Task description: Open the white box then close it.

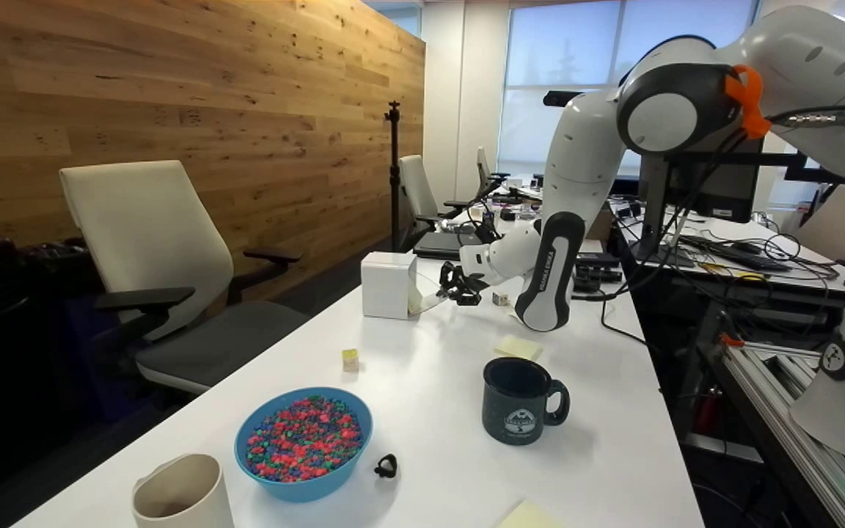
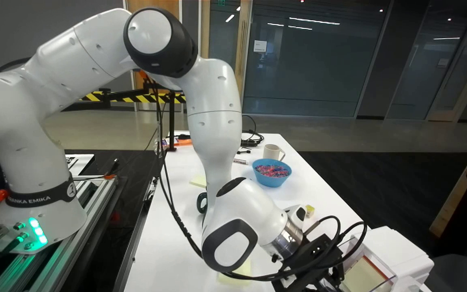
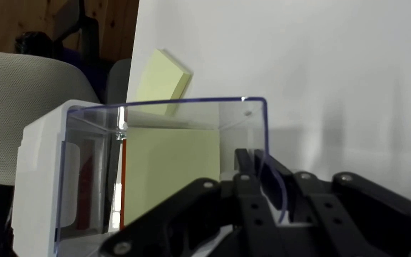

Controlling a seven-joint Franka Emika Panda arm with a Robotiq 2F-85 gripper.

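The wrist view has the white box (image 3: 37,171) at the left, near the edge of the desk (image 3: 351,64), with a clear plastic part (image 3: 191,100) reaching out to the right from its open side. A pale yellow square (image 3: 173,157) shows through the plastic, a thin red strip (image 3: 122,171) along its left side. The gripper (image 3: 252,154) comes in from the bottom, its fingers together at the plastic's right-hand rim; the rim crosses them, and I cannot tell whether it is pinched between. In an exterior view the white box (image 1: 386,286) stands upright near the far left edge of the desk, open side toward the gripper, which is just beside it at the end of the arm (image 1: 584,161). Closer to the camera are a small yellow block (image 1: 350,360), a dark mug (image 1: 514,411) with its handle to the right, a blue bowl (image 1: 320,490) of coloured beads (image 1: 305,440), a small black piece (image 1: 386,466) and a cream cup (image 1: 213,513). In an exterior view the white box (image 2: 399,251) sits at the lower right, the arm hides most of the mug, and a marker (image 2: 240,161) lies beside the bowl.
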